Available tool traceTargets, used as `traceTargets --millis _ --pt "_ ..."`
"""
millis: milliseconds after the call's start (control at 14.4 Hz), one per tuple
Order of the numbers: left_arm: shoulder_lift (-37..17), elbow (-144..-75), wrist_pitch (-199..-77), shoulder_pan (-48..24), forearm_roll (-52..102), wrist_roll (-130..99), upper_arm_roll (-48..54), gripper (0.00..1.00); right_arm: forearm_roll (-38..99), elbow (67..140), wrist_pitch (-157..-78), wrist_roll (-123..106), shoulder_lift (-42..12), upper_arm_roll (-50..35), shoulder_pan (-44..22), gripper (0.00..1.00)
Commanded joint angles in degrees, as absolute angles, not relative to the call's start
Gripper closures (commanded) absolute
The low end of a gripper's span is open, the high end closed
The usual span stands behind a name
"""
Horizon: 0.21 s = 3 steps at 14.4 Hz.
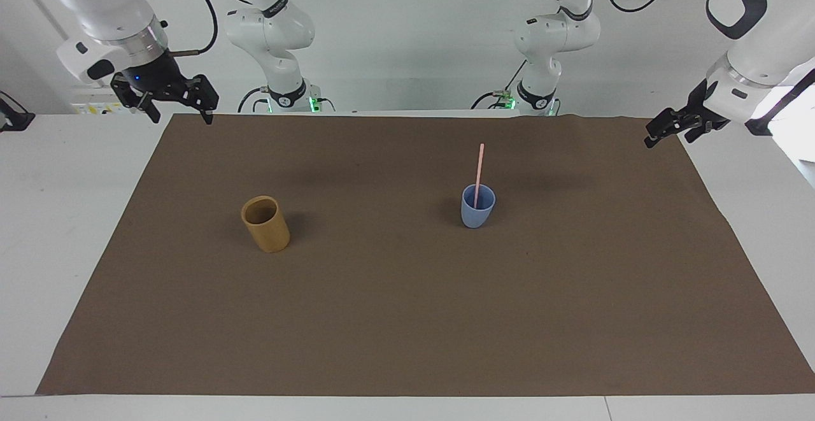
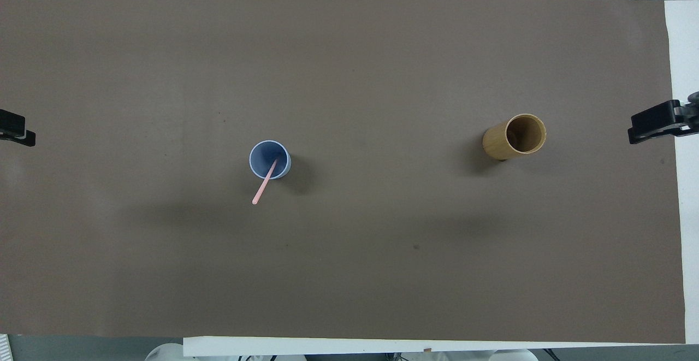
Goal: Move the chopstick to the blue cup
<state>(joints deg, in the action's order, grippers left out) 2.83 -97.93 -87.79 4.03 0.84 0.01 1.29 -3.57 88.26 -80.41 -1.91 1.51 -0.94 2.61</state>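
The pale pink chopstick [image 1: 479,169] stands in the blue cup [image 1: 476,215] near the middle of the brown mat, its top leaning toward the robots. From above, the chopstick [image 2: 264,183] sticks out over the rim of the blue cup [image 2: 259,158]. My right gripper [image 1: 181,118] hangs open and empty over the mat's edge at the right arm's end, well apart from both cups; it shows in the overhead view as the right gripper [image 2: 652,126]. My left gripper [image 1: 656,137] waits open and empty over the mat's edge at the left arm's end, seen from above as the left gripper [image 2: 16,134].
A taller tan-yellow cup [image 1: 267,225] stands upright and empty toward the right arm's end, level with the blue cup; from above the tan cup [image 2: 516,137] shows a hollow inside. The brown mat [image 1: 407,319] covers most of the white table.
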Motion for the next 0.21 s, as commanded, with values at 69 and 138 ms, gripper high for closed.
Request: traceTargets --millis 69,138 --pt "4.13 -99.23 -87.19 3.61 0.09 -0.53 1.14 0.00 -3.34 89.30 -80.86 -2.46 2.02 -1.32 3.86 0.00" --pt "4.13 -99.23 -87.19 3.52 0.09 -0.44 1.14 0.00 -3.34 89.30 -80.86 -2.55 2.02 -1.32 4.13 0.00"
